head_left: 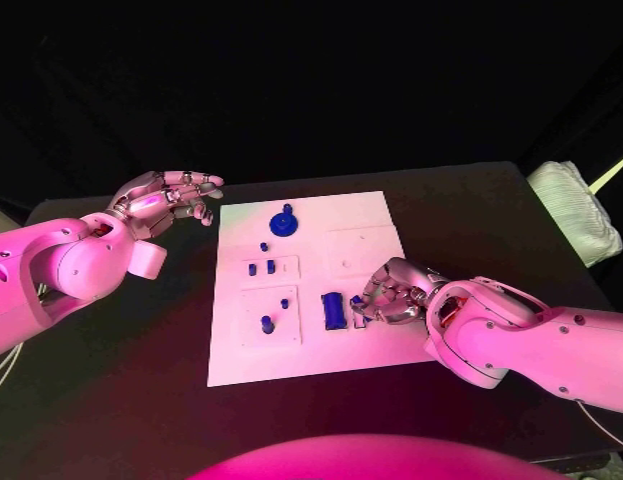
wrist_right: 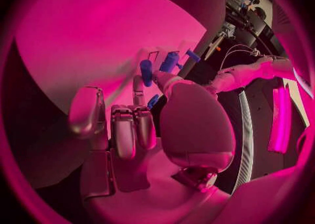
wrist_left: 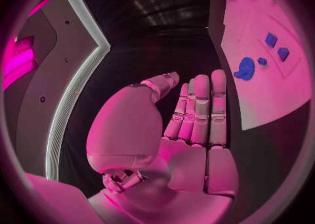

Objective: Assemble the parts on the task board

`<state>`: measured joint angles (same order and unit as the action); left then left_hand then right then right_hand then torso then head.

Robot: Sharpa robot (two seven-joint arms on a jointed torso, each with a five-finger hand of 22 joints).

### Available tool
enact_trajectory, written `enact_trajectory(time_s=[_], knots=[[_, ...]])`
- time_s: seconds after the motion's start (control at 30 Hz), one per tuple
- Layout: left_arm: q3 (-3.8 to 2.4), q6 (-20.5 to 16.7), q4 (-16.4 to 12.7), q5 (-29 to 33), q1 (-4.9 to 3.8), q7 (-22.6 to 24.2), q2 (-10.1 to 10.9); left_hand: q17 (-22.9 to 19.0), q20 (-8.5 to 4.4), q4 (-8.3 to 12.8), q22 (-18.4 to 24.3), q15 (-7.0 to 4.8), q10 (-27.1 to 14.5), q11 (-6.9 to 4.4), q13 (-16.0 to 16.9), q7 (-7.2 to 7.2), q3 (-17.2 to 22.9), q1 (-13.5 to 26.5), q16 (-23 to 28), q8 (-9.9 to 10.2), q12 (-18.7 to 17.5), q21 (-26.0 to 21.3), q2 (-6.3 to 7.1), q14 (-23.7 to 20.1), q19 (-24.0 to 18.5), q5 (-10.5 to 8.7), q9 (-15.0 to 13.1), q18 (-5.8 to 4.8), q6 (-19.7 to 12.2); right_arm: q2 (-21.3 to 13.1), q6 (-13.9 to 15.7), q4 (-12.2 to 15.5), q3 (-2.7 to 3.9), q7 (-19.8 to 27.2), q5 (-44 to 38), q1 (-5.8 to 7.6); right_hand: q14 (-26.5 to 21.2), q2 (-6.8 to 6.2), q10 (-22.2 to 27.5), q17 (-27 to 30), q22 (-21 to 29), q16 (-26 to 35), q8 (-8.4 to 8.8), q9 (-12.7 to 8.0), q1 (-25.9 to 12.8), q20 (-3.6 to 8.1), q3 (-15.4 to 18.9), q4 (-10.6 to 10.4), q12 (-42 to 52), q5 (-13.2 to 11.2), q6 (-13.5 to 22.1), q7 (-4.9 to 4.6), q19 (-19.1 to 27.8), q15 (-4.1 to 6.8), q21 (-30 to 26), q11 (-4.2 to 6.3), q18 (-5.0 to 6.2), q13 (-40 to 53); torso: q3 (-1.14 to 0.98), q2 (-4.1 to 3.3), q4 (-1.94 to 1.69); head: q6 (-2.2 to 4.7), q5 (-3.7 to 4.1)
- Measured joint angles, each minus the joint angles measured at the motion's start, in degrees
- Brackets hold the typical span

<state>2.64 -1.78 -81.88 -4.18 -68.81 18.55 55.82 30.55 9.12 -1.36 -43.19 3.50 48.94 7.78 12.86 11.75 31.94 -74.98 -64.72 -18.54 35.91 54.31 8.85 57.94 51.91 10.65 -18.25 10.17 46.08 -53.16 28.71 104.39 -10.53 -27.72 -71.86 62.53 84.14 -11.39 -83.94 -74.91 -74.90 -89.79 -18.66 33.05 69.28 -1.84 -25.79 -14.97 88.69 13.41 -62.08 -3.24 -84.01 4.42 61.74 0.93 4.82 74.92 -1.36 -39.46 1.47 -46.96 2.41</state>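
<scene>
The white task board lies mid-table. On it are a round blue part at the far end, two small blue pieces in a square recess, a blue peg standing in a nearer recess, and a blue block. My right hand rests over the board's near right part and pinches a small blue part between thumb and finger, next to the block. My left hand hovers off the board's far left corner, fingers extended, holding nothing. The round part lies to the right of that hand.
A folded white cloth sits at the table's right edge. The black table has bare surface around the board on all sides. My right forearm crosses the near right corner of the table.
</scene>
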Motion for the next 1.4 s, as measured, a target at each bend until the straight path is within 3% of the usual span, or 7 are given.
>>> enact_trajectory(time_s=[0.2, 1.0, 1.2, 1.4], knots=[[0.00, 0.06, -0.11, -0.06, 0.00, -0.11, 0.13, 0.00, 0.00, -0.09, 0.00, 0.00, 0.00, 0.00, 0.00, 0.00, -0.10, 0.00, 0.00, 0.00, 0.00, -0.22, 0.00, 0.00, 0.00, 0.00, 0.00, 0.00, 0.00, 0.03, -0.60, -0.08, 0.05, -0.13, -0.67, -0.04, 0.00, 0.25, 0.06, 0.00, 0.00, 0.00, -0.14, 0.05, -0.84, 0.00, 0.39, -0.39, 0.00, -0.80, -0.55, 0.55, 0.00, 0.00, 0.55, 0.06, 0.00, 0.00, -0.01, 0.01, -0.01, -0.16, -0.13], [0.00, 0.38, -0.20, 0.09, 0.00, -0.54, 0.30, 0.00, 0.00, -0.16, 0.06, 0.00, 0.00, 0.00, 0.00, -0.21, -0.16, 0.00, 0.00, 0.00, 0.00, -0.22, 0.00, 0.00, 0.00, 0.00, 0.05, 0.00, -0.21, 0.30, -1.45, -0.05, 0.04, -0.25, -2.00, -0.10, -0.21, 0.83, 0.04, 0.01, -0.03, 0.00, -1.07, 0.52, -1.43, 0.40, 0.56, -0.55, 0.66, -0.92, -1.31, 0.51, 0.00, 0.20, 1.65, 0.44, 0.00, -0.01, -0.04, 0.03, 0.07, -0.37, -0.30], [0.00, 0.45, -0.20, 0.10, 0.00, -0.62, 0.30, 0.00, 0.00, -0.16, 0.06, 0.00, 0.00, 0.00, -0.04, -0.21, -0.16, 0.00, 0.00, 0.00, 0.00, -0.22, 0.00, 0.00, 0.00, 0.00, 0.05, 0.00, -0.21, 0.29, -1.42, -0.02, -0.02, -0.25, -2.01, -0.18, 0.00, 0.78, 0.05, -0.01, -0.03, 0.00, -1.65, 0.93, -3.91, 0.40, 1.59, -1.57, 0.66, -2.15, -2.06, 1.26, 0.00, 0.41, 1.63, 0.44, 0.01, -0.01, -0.03, 0.05, 0.06, -0.42, -0.35], [0.00, 0.50, -0.20, 0.10, 0.00, -0.68, 0.31, 0.00, 0.00, -0.16, 0.06, 0.00, 0.00, 0.00, -0.04, -0.21, -0.16, 0.00, 0.00, 0.00, 0.00, -0.22, 0.00, 0.00, 0.00, 0.00, 0.04, 0.00, -0.21, 0.26, -1.36, 0.14, -0.02, -0.24, -2.01, -0.18, 0.00, 1.38, 0.11, -0.04, -0.02, 0.00, -1.97, 1.09, -7.52, 0.40, 2.72, -1.70, 0.65, -3.31, -1.85, 1.04, 0.00, 0.41, 1.84, 0.50, 0.01, -0.02, -0.03, 0.06, 0.06, -0.46, -0.44]])
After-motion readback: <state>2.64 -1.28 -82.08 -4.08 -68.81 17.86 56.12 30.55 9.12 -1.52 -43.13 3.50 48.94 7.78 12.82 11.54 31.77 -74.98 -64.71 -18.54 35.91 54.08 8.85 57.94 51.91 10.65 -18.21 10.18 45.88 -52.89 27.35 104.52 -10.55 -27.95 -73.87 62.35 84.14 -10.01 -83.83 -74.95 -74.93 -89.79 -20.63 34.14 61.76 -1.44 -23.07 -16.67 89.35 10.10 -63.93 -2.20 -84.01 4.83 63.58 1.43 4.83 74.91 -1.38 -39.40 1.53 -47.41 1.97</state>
